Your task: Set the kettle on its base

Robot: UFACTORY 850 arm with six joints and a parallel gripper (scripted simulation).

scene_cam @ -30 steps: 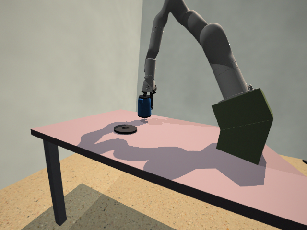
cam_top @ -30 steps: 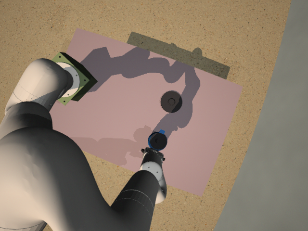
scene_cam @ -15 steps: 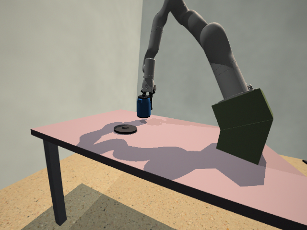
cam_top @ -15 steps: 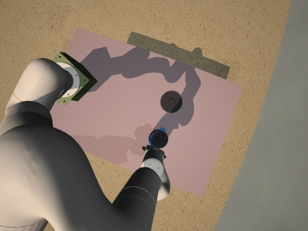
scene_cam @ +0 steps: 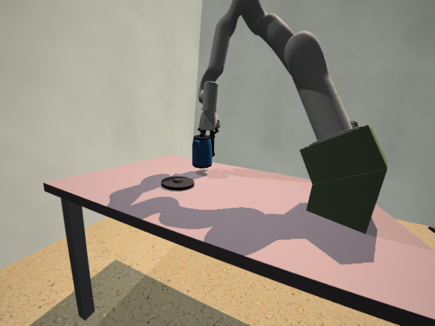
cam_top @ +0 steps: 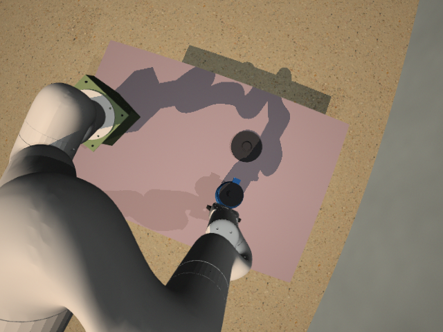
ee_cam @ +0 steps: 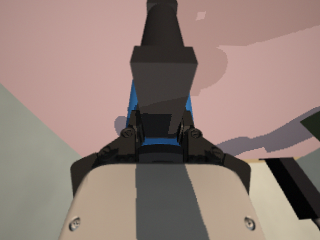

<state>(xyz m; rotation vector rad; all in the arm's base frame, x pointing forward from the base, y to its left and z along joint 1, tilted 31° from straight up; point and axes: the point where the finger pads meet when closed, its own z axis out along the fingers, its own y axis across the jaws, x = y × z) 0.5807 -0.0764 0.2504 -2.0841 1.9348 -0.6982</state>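
The blue kettle (cam_top: 229,194) (scene_cam: 201,152) with a dark lid hangs upright in the air above the pink table (cam_top: 172,142) (scene_cam: 266,196). My gripper (cam_top: 221,210) (scene_cam: 210,134) (ee_cam: 160,108) is shut on the kettle's dark handle (ee_cam: 162,75) from above. The round black base (cam_top: 246,145) (scene_cam: 177,183) lies flat on the table with its stud up. The kettle is off to one side of the base and clear of it. In the wrist view only the handle and thin blue strips of the kettle's body (ee_cam: 133,102) show.
The arm's green mount block (cam_top: 107,111) (scene_cam: 346,176) stands at one end of the table. The table's edge (scene_cam: 147,217) runs along the front, with a dark leg (scene_cam: 77,259) below. The arm's shadow lies across the table top.
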